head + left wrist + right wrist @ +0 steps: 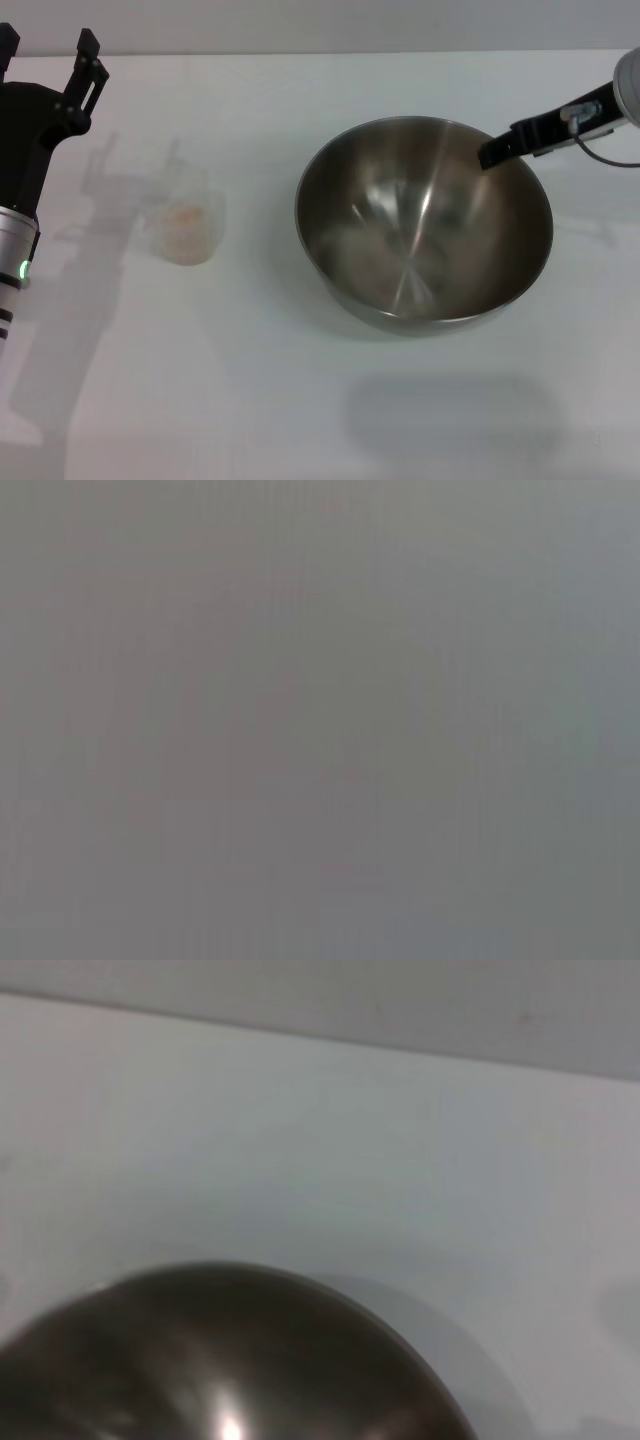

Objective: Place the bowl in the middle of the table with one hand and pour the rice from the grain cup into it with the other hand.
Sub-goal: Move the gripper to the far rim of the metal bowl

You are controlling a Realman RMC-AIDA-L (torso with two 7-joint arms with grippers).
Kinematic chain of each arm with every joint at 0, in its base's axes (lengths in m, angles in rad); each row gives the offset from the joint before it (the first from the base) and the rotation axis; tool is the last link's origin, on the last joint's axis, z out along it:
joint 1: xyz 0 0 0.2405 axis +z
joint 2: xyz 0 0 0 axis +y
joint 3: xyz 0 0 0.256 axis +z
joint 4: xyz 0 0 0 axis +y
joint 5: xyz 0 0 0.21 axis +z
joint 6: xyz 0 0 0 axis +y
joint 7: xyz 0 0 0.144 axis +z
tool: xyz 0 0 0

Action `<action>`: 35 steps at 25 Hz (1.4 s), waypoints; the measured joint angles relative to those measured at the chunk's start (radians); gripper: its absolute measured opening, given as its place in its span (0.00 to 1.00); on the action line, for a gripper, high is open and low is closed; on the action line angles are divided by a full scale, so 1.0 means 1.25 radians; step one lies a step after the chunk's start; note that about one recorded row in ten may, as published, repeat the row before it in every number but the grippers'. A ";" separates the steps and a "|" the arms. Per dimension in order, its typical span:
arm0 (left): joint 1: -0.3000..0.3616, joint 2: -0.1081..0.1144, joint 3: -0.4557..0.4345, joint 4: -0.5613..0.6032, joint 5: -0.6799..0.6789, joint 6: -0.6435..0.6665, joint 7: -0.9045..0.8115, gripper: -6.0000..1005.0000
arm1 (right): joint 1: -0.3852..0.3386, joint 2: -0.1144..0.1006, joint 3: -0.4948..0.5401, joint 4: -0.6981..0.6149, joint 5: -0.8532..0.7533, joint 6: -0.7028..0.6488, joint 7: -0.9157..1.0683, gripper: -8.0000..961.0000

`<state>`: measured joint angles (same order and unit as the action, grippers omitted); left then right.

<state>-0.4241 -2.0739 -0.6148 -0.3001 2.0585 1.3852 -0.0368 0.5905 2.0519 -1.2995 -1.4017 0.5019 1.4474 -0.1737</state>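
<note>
Your right tool (pixel 492 155) is open at the far right rim of the big shiny steel bowl (pixel 420 250) on the white worktop (pixel 300 400). Your left tool (pixel 45 60) waits open at the far left, near the small clear plastic cup (pixel 187 228) with rice (pixel 188 212).

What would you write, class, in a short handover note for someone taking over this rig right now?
Right pincer: at the far right rim of the bowl, open.
Left pincer: raised at the table's far left, holding nothing.
Grain cup: upright, left of the bowl, rice inside.
Done: bowl near the middle.
Left: pick up the cup, pour the rice.
</note>
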 joint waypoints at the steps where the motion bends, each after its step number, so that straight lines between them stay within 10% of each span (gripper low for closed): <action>1: 0.000 0.000 0.000 0.000 0.000 0.000 0.000 0.83 | 0.002 0.000 0.000 0.009 -0.005 0.000 -0.003 0.72; 17: -0.008 0.000 -0.011 0.001 0.000 -0.003 0.000 0.83 | 0.037 0.016 0.002 0.112 -0.015 -0.012 -0.070 0.65; 35: -0.009 0.000 -0.013 -0.001 0.000 -0.005 0.000 0.83 | 0.036 0.017 -0.001 0.114 -0.017 -0.016 -0.103 0.14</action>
<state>-0.4357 -2.0739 -0.6305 -0.3015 2.0585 1.3789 -0.0368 0.6349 2.0736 -1.3010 -1.2588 0.4800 1.4276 -0.3026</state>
